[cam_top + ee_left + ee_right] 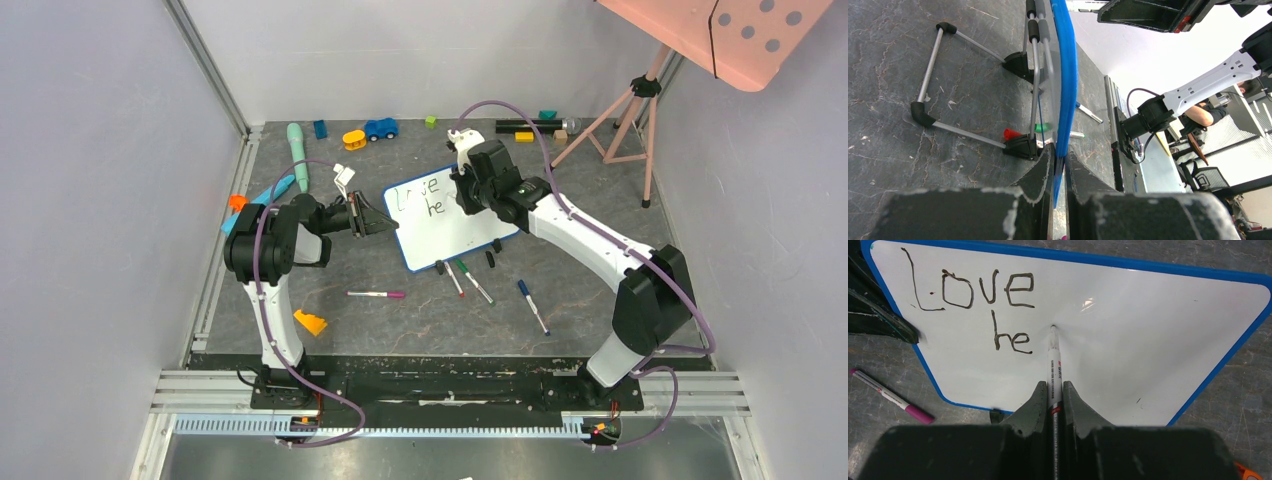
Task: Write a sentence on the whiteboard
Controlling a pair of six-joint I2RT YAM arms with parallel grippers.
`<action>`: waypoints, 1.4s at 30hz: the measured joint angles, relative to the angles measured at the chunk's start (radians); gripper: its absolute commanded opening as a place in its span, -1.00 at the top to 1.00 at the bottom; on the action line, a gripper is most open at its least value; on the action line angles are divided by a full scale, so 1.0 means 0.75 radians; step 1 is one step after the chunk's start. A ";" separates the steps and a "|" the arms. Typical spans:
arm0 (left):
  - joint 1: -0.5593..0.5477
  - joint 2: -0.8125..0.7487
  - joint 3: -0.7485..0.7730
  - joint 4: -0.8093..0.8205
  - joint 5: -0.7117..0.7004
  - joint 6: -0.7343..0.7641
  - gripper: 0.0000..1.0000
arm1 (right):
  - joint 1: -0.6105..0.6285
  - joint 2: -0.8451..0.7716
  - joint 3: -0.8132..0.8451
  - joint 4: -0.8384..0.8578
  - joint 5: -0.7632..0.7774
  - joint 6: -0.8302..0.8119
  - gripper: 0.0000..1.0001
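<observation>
The whiteboard (455, 238) lies tilted at the table's middle, blue-framed. My left gripper (385, 222) is shut on its left edge; in the left wrist view the blue frame (1066, 75) runs down between the two fingers of that gripper (1060, 157). Of the sentence (975, 290), "Love" and below it "he" show in dark strokes. My right gripper (1053, 385) is shut on a white-barrelled marker (1053, 357), whose tip rests on the board (1148, 330) just right of "he". From above, the right gripper (462, 190) hangs over the board's upper part.
Loose markers lie in front of the board: a pink one (377, 294), two capped ones (465, 280), a blue one (533, 306). An orange piece (310, 322) sits near the left base. Toys line the back wall, among them a blue car (380, 128). A tripod (625, 120) stands back right.
</observation>
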 measured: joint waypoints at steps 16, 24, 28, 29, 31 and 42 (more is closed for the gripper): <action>0.000 0.000 0.000 0.000 -0.002 0.000 0.96 | 0.001 -0.010 -0.057 0.004 -0.031 0.010 1.00; 0.000 0.000 0.000 0.000 -0.003 0.000 0.96 | 0.001 -0.011 -0.061 0.006 -0.032 0.014 1.00; 0.000 0.000 0.000 0.000 -0.003 0.000 0.96 | 0.001 -0.011 -0.061 0.006 -0.032 0.014 1.00; 0.000 0.000 0.000 0.000 -0.003 0.000 0.96 | 0.001 -0.011 -0.058 0.005 -0.032 0.014 1.00; 0.000 0.000 0.000 0.000 -0.002 -0.001 0.96 | 0.001 -0.008 -0.051 0.001 -0.032 0.014 1.00; 0.000 0.000 0.000 0.000 -0.001 0.000 0.96 | 0.001 0.001 -0.029 0.011 -0.056 0.014 1.00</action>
